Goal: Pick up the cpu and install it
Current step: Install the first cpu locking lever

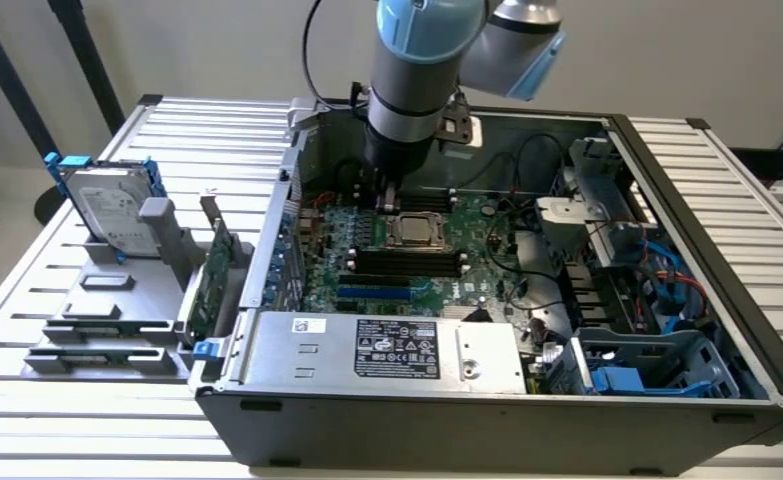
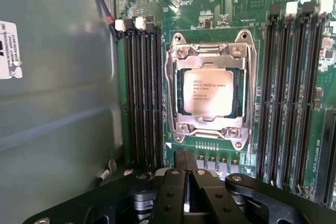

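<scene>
Cpu [image 2: 208, 93] already sits in its socket [image 2: 210, 51] on the motherboard [image 2: 220, 3], just ahead of the hand [image 2: 186, 182], which hangs pinched closed and empty; seating looks done, so the next move calls for securing it.

Even, soft daylight throughout; mild glare on the cpu [image 2: 208, 94] lid, the near fingers [image 2: 185, 190] slightly blurred.
</scene>
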### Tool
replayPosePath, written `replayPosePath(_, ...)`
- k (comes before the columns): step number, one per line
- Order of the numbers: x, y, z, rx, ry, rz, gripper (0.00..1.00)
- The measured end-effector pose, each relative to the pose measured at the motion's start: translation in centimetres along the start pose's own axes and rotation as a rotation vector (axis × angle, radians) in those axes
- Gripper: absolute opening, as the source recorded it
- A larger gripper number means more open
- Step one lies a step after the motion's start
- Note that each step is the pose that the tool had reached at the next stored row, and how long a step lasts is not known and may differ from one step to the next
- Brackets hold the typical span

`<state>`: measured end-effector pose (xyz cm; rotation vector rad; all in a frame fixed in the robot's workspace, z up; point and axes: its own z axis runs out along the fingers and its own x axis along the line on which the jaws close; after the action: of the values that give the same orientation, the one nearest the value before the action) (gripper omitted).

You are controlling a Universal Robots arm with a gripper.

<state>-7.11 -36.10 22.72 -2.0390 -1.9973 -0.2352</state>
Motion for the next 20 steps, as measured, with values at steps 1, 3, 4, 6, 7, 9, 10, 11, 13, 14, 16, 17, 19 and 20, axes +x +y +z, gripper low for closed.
replayPosePath(1, 0.1, 0.00, 0.03, -0.0031, -0.0046, -0.006, 0.11)
replayPosePath(3, 0.3, -0.01, 0.09, -0.0078, -0.0167, -0.015, 0.11)
replayPosePath(4, 0.4, -0.02, 0.11, -0.0094, -0.0237, -0.019, 0.11)
replayPosePath(6, 0.5, -0.04, 0.18, -0.0123, -0.0398, -0.024, 0.11)
replayPosePath(7, 0.6, -0.06, 0.21, -0.0138, -0.0487, -0.027, 0.11)
replayPosePath(9, 0.8, -0.11, 0.27, -0.0166, -0.0667, -0.031, 0.11)
replayPosePath(10, 0.9, -0.13, 0.31, -0.0179, -0.0748, -0.034, 0.11)
replayPosePath(11, 1.0, -0.15, 0.35, -0.0193, -0.0831, -0.036, 0.11)
replayPosePath(13, 1.3, -0.20, 0.42, -0.0223, -0.0995, -0.040, 0.11)
replayPosePath(14, 1.4, -0.22, 0.47, -0.0239, -0.1079, -0.042, 0.11)
replayPosePath(16, 1.6, -0.27, 0.54, -0.0264, -0.1244, -0.046, 0.11)
replayPosePath(17, 1.7, -0.31, 0.58, -0.0277, -0.1333, -0.048, 0.11)
replayPosePath(19, 2.0, -0.36, 0.66, -0.0307, -0.1491, -0.052, 0.11)
replayPosePath(20, 2.1, -0.39, 0.70, -0.0325, -0.1570, -0.053, 0.11)
